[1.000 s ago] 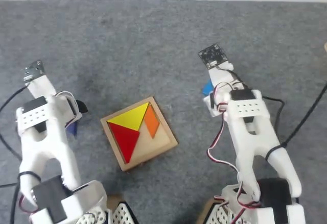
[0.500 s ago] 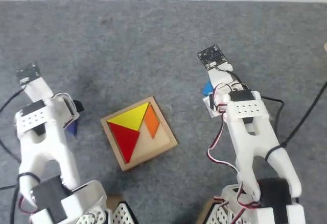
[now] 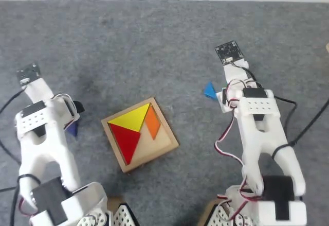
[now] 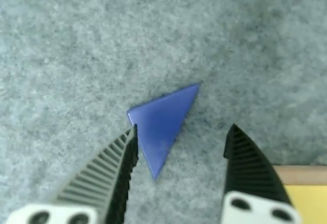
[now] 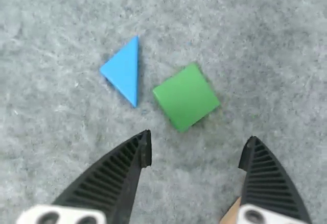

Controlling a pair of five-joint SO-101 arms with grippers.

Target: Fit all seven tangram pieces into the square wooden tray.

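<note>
Near the grey mat's (image 3: 154,46) front edge, the square wooden tray (image 3: 163,143) holds a yellow triangle (image 3: 131,118), red triangle (image 3: 126,138) and orange parallelogram (image 3: 152,123). The left gripper (image 4: 183,132), gaping and empty, hangs over a dark blue triangle (image 4: 163,114). The right gripper (image 5: 198,136), likewise, hangs near a green square (image 5: 186,96) and a light blue triangle (image 5: 125,73).

Wearing white printed shells on left arm (image 3: 43,133) and right arm (image 3: 259,128), dotted with rows of small holes. Carrying black servo blocks (image 3: 280,192) low down. Trailing red, white and black wires (image 3: 222,143) plus a thicker black cable (image 3: 303,128). Capping wrists with small dark circuit boards (image 3: 230,52). Ending left gripper (image 4: 184,129) and right gripper (image 5: 199,136) in black ribbed fingers (image 4: 117,168) on white mounts.
</note>
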